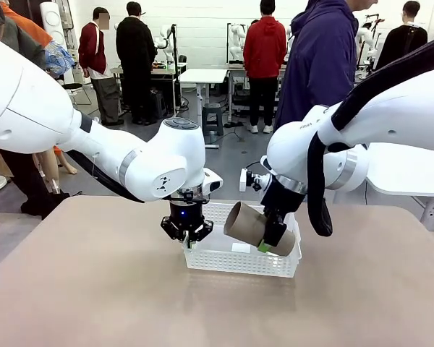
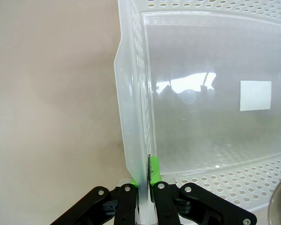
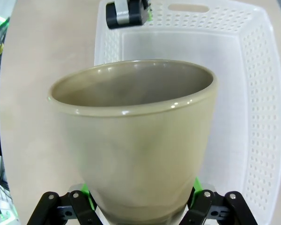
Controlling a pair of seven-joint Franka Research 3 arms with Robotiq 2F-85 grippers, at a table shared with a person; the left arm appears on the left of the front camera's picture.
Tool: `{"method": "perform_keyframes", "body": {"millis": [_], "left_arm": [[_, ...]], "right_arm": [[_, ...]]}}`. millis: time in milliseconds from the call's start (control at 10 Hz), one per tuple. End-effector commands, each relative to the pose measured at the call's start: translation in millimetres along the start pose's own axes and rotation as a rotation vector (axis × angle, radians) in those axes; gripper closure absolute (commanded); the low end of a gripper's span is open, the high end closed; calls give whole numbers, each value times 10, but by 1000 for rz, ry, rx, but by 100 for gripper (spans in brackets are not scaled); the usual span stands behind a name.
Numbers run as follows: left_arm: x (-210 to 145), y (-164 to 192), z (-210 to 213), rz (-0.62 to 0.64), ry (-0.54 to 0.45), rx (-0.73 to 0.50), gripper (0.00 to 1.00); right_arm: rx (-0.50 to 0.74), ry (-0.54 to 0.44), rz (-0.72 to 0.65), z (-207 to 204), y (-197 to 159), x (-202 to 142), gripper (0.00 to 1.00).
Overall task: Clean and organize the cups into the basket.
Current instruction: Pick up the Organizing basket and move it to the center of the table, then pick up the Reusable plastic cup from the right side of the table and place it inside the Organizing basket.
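The white perforated basket [image 1: 239,262] sits near the table's far edge, nothing in it but a white label on its floor. My left gripper [image 1: 189,237] is shut on the basket's left rim; in the left wrist view its green pads [image 2: 152,172] pinch the thin plastic wall [image 2: 131,122]. My right gripper [image 1: 270,237] is shut on a tan-brown cup [image 1: 254,227], held tilted on its side above the basket's right half, mouth toward the left. In the right wrist view the cup [image 3: 136,140] stands between the fingers, its open mouth facing away over the basket [image 3: 257,103].
The tan tabletop [image 1: 94,289] spreads wide to the left, right and front of the basket. A person in a dark blue jacket [image 1: 322,58] stands at the far side. Other people and tables are farther back in the room.
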State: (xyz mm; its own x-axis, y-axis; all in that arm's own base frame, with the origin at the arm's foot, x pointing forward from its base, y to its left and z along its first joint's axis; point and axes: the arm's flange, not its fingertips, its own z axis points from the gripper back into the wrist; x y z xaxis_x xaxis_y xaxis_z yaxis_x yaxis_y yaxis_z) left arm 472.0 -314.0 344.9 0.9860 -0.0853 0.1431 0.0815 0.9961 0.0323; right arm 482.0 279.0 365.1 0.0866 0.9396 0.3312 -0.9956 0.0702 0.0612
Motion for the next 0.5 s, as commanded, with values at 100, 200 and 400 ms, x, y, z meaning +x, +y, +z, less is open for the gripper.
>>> {"method": "perform_keyframes", "body": {"millis": [100, 200, 400], "left_arm": [[-1, -9, -2, -1, -1, -1, 100], [-1, -9, -2, -1, -1, -1, 100], [-1, -9, -2, -1, -1, -1, 100]], "right_arm": [[41, 26, 1, -100, -106, -45, 18], [43, 31, -7, -125, -125, -65, 18], [50, 35, -32, -165, -193, -117, 18]]}}
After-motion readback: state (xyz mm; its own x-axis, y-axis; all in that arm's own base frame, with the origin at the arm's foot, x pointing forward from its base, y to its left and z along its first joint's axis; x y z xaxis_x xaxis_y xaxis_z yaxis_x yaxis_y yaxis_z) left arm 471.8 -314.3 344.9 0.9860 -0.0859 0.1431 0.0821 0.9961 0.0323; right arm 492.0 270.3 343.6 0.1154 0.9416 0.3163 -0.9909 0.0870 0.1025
